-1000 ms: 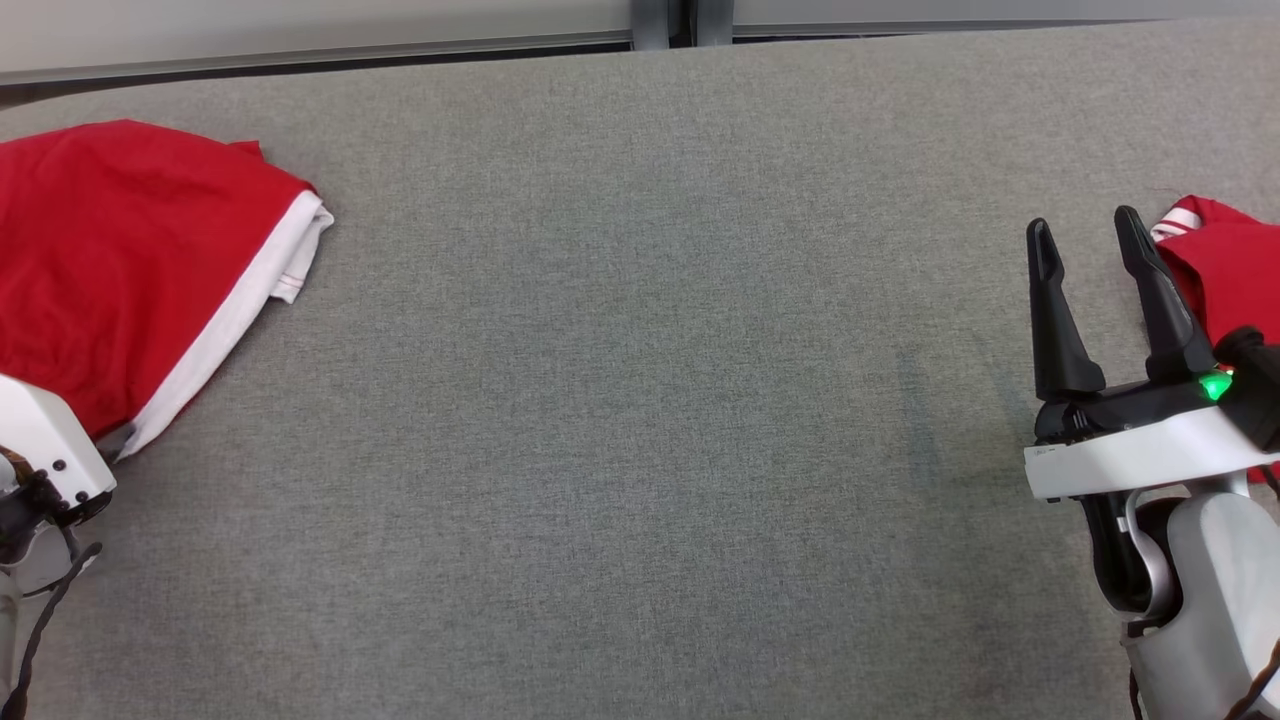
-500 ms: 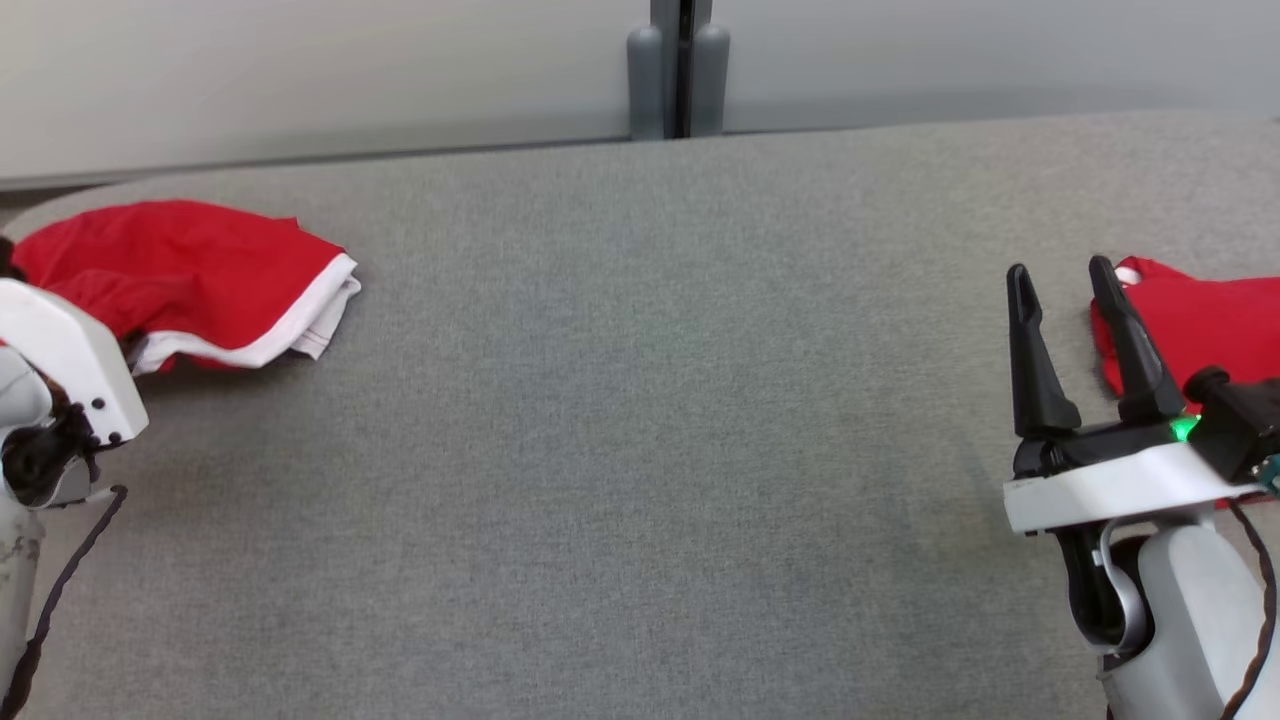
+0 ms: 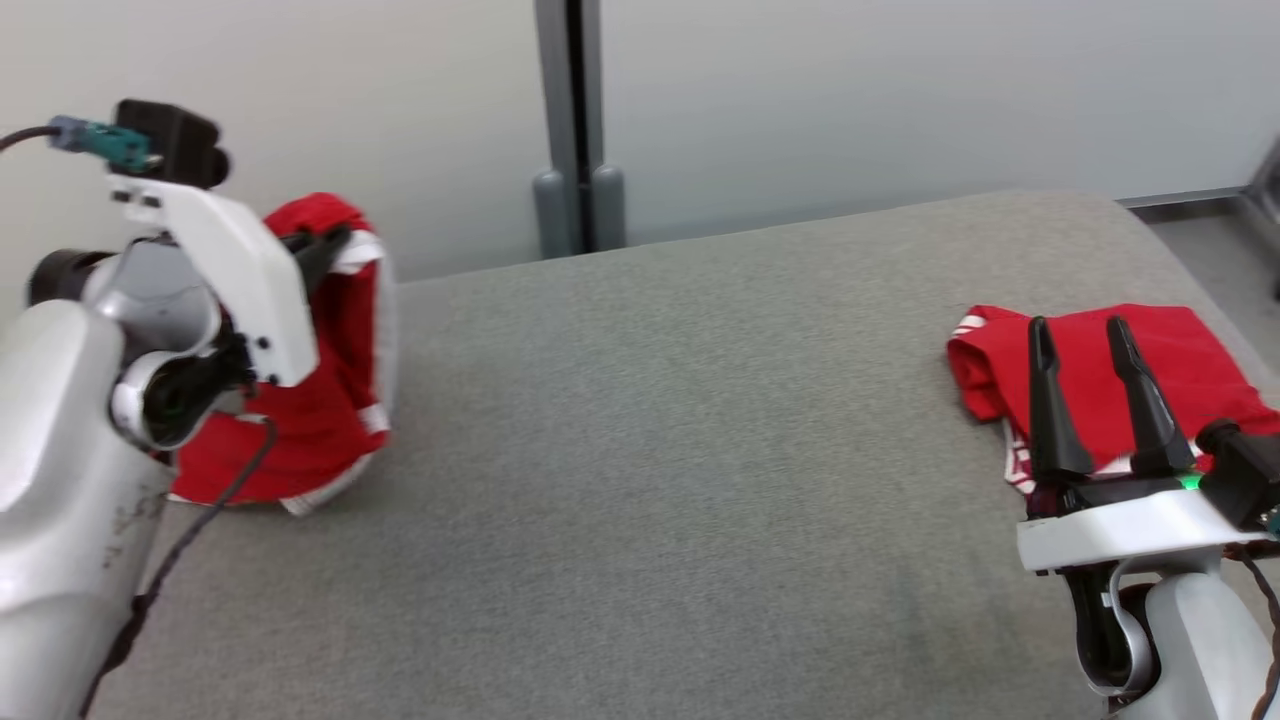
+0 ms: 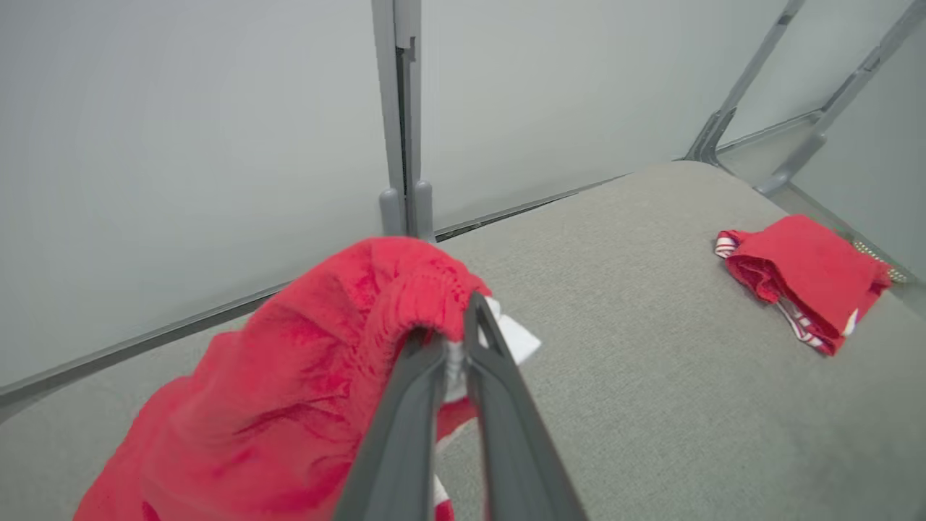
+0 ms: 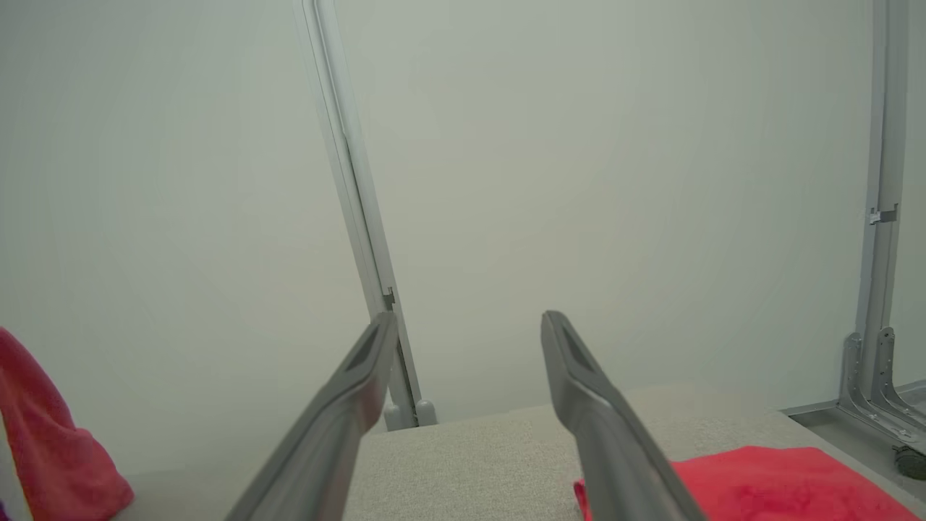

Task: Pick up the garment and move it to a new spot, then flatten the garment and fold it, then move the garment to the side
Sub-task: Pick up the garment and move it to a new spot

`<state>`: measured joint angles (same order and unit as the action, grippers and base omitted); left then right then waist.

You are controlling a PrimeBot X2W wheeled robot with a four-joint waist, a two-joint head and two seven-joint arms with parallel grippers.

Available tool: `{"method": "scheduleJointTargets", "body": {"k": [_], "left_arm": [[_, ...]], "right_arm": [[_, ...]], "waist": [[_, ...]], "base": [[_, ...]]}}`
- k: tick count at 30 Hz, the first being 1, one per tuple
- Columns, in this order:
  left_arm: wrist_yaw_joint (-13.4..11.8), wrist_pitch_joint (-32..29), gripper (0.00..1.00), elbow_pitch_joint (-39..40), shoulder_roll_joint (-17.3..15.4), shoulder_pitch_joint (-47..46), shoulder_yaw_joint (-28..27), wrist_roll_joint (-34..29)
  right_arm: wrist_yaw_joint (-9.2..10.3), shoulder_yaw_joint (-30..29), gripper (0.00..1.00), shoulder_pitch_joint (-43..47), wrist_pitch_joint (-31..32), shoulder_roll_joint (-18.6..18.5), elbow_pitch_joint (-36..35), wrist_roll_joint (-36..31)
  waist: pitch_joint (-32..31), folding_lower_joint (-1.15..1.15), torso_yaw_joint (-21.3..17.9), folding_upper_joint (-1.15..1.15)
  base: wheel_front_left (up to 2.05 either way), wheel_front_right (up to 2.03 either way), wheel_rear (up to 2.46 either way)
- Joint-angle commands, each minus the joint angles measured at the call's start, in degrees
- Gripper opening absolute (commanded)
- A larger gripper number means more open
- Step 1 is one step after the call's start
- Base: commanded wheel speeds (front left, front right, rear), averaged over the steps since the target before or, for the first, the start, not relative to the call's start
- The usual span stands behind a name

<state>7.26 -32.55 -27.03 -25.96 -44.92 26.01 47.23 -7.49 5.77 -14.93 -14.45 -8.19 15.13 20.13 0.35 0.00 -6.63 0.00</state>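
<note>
Logging what I have on screen, with every place taken from the grey upright post [image 3: 570,120] at the far edge of the table [image 3: 650,420].

Item 1, the garment [image 4: 304,376]: red knit cloth, soft and creased, with a gathered elastic band [image 4: 427,289] and white trim along one hem. It hangs left of the post and nearer to me, its upper end raised off the table and its lower folds resting on the surface. A small white tag [image 4: 519,339] sticks out beside the band; any print on it is too small for me to read.

Item 2, the left gripper [image 4: 447,325]: two long dark matte fingers, pinched together on the garment's elastic band. It has a white angular wrist shell carrying a teal plug [image 3: 100,143] and a black cable [image 3: 190,530].

Item 3, the right gripper [image 3: 1078,325]: the same dark tapered fingers, spread wide apart — held above the table, right of the post. A green light [image 3: 1190,483] glows at its base.

Item 4, the second red garment [image 4: 803,268]: flat, folded into a rough rectangle, with red-and-white striped edging. It lies on the table well right of the post, well apart from item 1.

Item 5, the table: grey woven fabric cover, fine-grained, with a rounded far corner right of the post.

Item 6, the wall panels [image 3: 900,90]: pale, smooth and plain — they meet at the post, which stands on two rounded grey feet [image 3: 550,215].
</note>
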Motion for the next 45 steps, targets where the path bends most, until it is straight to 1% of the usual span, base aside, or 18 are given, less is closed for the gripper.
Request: {"method": "scheduleJointTargets", "body": {"k": [1,3,5,10,11,12,15,19,21,23,27,28,29,30,35,39,42,45], "left_arm": [[0.3,-0.5,0.0,2.4,0.9,0.1,0.5,0.8],[0.3,-0.8,0.0,5.5,1.9,-0.2,0.8,1.6],[0.1,-0.7,0.0,8.1,3.7,-0.5,0.4,3.2],[-2.1,1.3,0.0,13.5,8.1,-0.6,-1.8,6.8],[-3.0,1.1,0.0,14.8,9.1,1.0,-2.3,8.3],[-3.4,1.3,0.0,15.3,9.3,2.0,-2.5,8.6],[-3.9,1.9,0.0,15.8,8.7,4.5,-2.7,8.7],[-4.3,4.1,0.0,14.5,7.0,12.9,-4.0,10.1],[-4.2,5.4,0.0,12.9,6.1,17.9,-5.2,11.6],[-3.9,7.5,0.0,10.5,4.2,22.0,-6.4,11.3],[-2.9,11.5,0.0,4.5,3.0,27.8,-7.8,11.4],[-2.4,12.5,0.09,3.0,3.0,28.5,-8.0,11.6],[-2.0,13.5,0.47,1.6,2.8,29.0,-8.1,11.6],[-1.7,14.6,1.0,0.0,2.8,29.3,-8.1,11.3],[-0.3,19.9,1.0,-3.5,2.7,28.9,-6.7,9.2],[0.0,24.8,1.0,-0.7,0.7,28.7,-5.4,5.6],[-1.6,28.4,1.0,3.3,-1.3,30.2,-5.9,2.8],[-4.6,32.4,1.0,8.7,-2.9,32.1,-7.4,0.1]], "right_arm": [[0.01,-0.6,1.0,1.0,-0.3,-0.2,-0.2,0.2],[0.0,-1.0,1.0,1.0,-0.3,-0.2,-0.1,0.2],[0.0,-1.2,1.0,1.0,-0.3,-0.3,-0.2,0.2],[0.01,-2.0,1.0,1.7,-0.4,-0.5,-0.5,0.0],[0.0,-2.5,1.0,1.9,-0.4,-0.5,-0.6,-0.1],[0.01,-2.7,1.0,1.9,-0.4,-0.6,-0.6,-0.2],[0.0,-2.7,1.0,2.1,-0.4,-0.5,-0.6,-0.5],[0.0,-2.7,1.0,2.5,-0.2,-0.4,-0.5,-0.7],[0.01,-2.6,1.0,2.6,-0.2,-0.4,-0.5,-0.7],[0.01,-2.5,1.0,2.7,0.0,-0.5,-0.4,-0.7],[0.0,-2.3,1.0,2.9,0.3,-0.7,-0.4,0.0],[0.01,-2.2,1.0,3.0,0.4,-0.8,-0.3,-0.1],[0.0,-2.0,1.0,3.0,0.5,-0.8,-0.3,-0.2],[0.01,-1.9,1.0,3.0,0.6,-0.9,-0.3,-0.3],[0.0,-1.3,1.0,3.3,0.9,-1.0,-0.3,-0.7],[0.01,-1.2,1.0,3.9,1.1,-1.1,-0.4,-0.6],[0.01,-1.5,1.0,4.8,1.1,-0.9,-0.4,-0.7],[0.01,-1.8,1.0,5.5,1.0,-0.8,-0.8,-0.9]], "waist": [[-1.7,0.0,-2.4,0.0],[-2.0,0.0,-3.4,0.0],[-2.1,0.0,-4.3,0.0],[-1.6,0.0,-5.0,0.0],[-1.3,0.0,-4.9,0.0],[-1.1,0.0,-4.8,0.0],[-0.8,0.0,-4.5,0.0],[-0.4,0.0,-4.0,0.0],[-0.3,0.0,-3.9,0.0],[-0.2,0.0,-3.8,0.0],[-0.1,0.0,-3.0,0.0],[-0.1,0.0,-2.7,0.0],[-0.1,0.0,-2.5,0.0],[-0.2,0.0,-2.3,0.0],[-0.5,0.0,-1.1,0.0],[-1.1,0.0,-0.2,0.0],[-1.6,0.0,0.6,0.0],[-2.0,0.0,1.3,0.0]], "base": [[0.0,0.0,0.0],[0.0,0.0,0.0],[0.0,0.0,0.0],[0.0,0.0,0.0],[0.0,0.0,0.0],[0.0,0.0,0.0],[0.0,0.0,0.0],[0.0,0.0,0.0],[0.0,0.0,0.0],[0.0,0.0,0.0],[0.0,0.0,0.0],[0.0,0.0,0.0],[0.0,0.0,0.0],[0.0,0.0,0.0],[0.0,0.0,0.0],[0.0,0.0,0.0],[0.0,0.0,0.0],[0.0,0.0,0.0]]}}
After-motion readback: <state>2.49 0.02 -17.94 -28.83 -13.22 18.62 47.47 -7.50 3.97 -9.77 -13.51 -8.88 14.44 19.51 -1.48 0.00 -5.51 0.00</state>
